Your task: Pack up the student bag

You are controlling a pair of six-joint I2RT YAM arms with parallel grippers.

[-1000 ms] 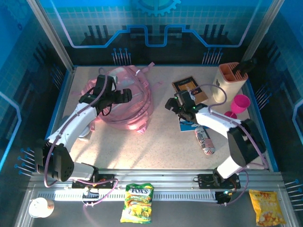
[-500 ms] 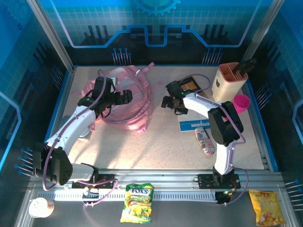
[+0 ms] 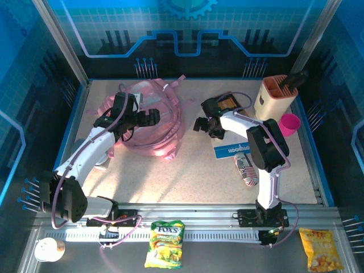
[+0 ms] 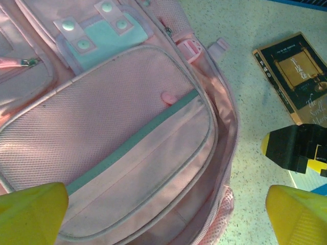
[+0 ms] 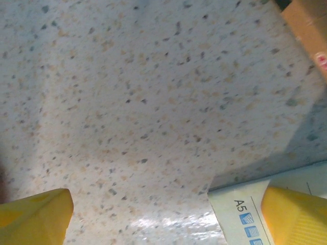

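The student bag (image 3: 153, 128) lies flat at the back left, pink, its front pockets up and its main compartment (image 4: 225, 153) gaping along the right edge. My left gripper (image 3: 151, 116) hovers over the bag's right side, open, with nothing between its yellow fingertips (image 4: 31, 212). My right gripper (image 3: 200, 124) hangs low over bare table just right of the bag, open and empty. Its right fingertip (image 5: 299, 217) is above the corner of a white A5 notebook (image 5: 240, 214). The left wrist view catches the right gripper (image 4: 296, 148) beside the bag's opening.
A dark book (image 3: 230, 104) lies behind the right gripper, and the A5 notebook (image 3: 230, 149) in front of it. A striped pouch (image 3: 246, 169), a pink cup (image 3: 289, 124) and an orange pen holder (image 3: 276, 94) stand at the right. Snack bags (image 3: 165, 243) lie off the table's front.
The right arm has lowered its gripper close to the table and turned it a little. The left arm has barely moved.
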